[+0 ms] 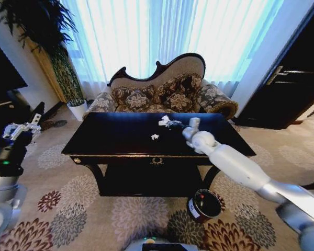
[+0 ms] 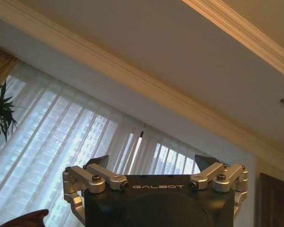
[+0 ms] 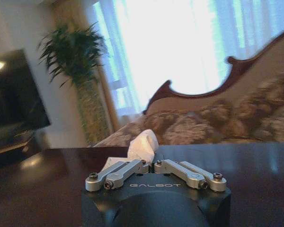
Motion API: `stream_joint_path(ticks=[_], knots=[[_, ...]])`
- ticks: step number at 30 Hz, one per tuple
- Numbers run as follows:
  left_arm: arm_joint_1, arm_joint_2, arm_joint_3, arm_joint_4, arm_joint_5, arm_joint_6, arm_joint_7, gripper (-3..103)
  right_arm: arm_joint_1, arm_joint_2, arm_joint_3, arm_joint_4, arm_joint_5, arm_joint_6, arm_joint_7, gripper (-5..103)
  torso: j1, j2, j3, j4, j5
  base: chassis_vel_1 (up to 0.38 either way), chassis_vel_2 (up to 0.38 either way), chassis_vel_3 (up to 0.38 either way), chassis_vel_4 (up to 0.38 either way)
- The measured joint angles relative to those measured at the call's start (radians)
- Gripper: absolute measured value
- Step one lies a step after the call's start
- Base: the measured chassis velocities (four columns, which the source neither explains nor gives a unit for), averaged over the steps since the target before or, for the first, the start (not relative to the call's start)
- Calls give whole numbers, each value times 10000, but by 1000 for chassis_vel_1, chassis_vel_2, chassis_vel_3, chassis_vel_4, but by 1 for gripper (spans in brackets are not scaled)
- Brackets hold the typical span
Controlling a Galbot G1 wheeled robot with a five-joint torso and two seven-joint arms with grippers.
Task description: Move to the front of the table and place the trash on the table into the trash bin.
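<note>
The right gripper (image 1: pixel 170 124) is out over the far side of the table (image 1: pixel 120 137), just right of centre in the head view, and its fingers are pinched narrow on a white wad of paper (image 3: pixel 143 145) — the wrist view shows the wad poking up right between the closed-in tips, so that piece looks gripped and already held up clear of the tabletop. A second, smaller white scrap (image 1: pixel 155 137) lies loose near the middle of the table, a little toward the front edge. The trash bin (image 1: pixel 204 205) stands on the carpet at lower right of the head view, beside the right arm's forearm, handy for a drop. Over at the left edge the left gripper (image 1: pixel 22 128) is parked, raised and pointing at the ceiling, fingers spread wide with nothing in them. Any bottle or ball I can't make out; the arm hides part of the tabletop.
</note>
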State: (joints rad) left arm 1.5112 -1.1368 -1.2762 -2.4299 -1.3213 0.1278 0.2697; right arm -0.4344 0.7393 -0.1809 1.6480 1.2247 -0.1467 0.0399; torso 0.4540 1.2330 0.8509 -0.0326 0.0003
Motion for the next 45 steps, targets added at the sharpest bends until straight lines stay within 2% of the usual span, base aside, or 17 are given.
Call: stream_joint_path(ticks=[3,5,6,9,11,14,19,23,24,28,29,33,36,40,41,44,45], knots=[[-62,-56,130,-105,-41,0,-34,100,-1830,-836,1705,808,153,261,-92,1,0,0,-1,-1,-1,0,0,0,0],[-76,-59,161,-121,-44,-1,-41,100,-2172,-960,2000,929,176,302,-107,1,-1,2,-1,0,-2,0,0,0,0],[-136,-60,238,-134,-47,0,-67,100,-3382,-1283,2862,1326,223,402,-197,1,-3,3,-2,-5,-7,0,0,0,0],[-238,-21,337,-81,-82,-1,-94,100,-4841,-1504,3824,1724,302,546,-310,1,-3,3,-2,-1,5,0,0,0,0],[-316,-15,494,-35,-75,-1,-126,100,-6203,-1605,4956,2064,393,753,-557,1,-3,4,-2,4,-7,0,0,0,0],[-340,-110,699,-59,13,-2,-149,100,-8127,-1569,6362,2306,411,1408,-1304,1,-3,3,-2,-2,-5,0,0,0,0],[-249,-260,710,-214,72,-1,-153,100,-9445,-1291,7574,2436,539,1984,-2235,1,-4,4,-3,3,-4,0,0,0,0],[-213,-257,592,-268,45,-2,-157,100,-10586,-524,9012,2385,681,2458,-3586,1,-3,4,-2,2,-8,0,0,0,0],[-213,-257,592,-268,45,-2,-157,100,-10586,-524,9012,2385,681,2458,-3586,1,-3,4,-2,2,-8,0,0,0,0],[-215,-235,545,-203,-23,-15,-160,100,-11164,383,9380,1251,688,3377,-6652,1,-3,3,-2,3,-5,0,0,0,0],[-215,-235,545,-203,-23,-15,-160,100,-11164,383,9380,1251,688,3377,-6652,1,-3,3,-2,3,-5,0,0,0,0],[-203,-270,523,-146,-32,-32,-172,100,-11391,1391,9408,20,449,3758,-8423,1,-3,3,-1,1,-3,0,0,0,0],[-203,-263,521,-101,-43,-36,-173,100,-11449,1807,9353,-624,180,3959,-8992,1,-3,3,-1,1,-9,0,0,0,0],[-235,-216,561,-67,-51,-37,-176,100,-11335,2237,8783,-1741,-767,4363,-9001,1,-4,3,-1,-1,-5,0,0,0,0],[-253,-206,585,-69,-52,-37,-181,100,-11230,2333,8533,-2049,-1237,4490,-8722,1,-4,3,-1,0,-6,0,0,0,0],[-266,-210,675,-167,-53,-24,-225,100,-10756,2772,7542,-2778,-3163,4583,-6657,1,-1,2,0,0,-7,0,0,0,0],[-266,-210,675,-167,-53,-24,-225,100,-10756,2772,7542,-2778,-3163,4583,-6657,1,-1,2,0,0,-7,0,0,0,0]])
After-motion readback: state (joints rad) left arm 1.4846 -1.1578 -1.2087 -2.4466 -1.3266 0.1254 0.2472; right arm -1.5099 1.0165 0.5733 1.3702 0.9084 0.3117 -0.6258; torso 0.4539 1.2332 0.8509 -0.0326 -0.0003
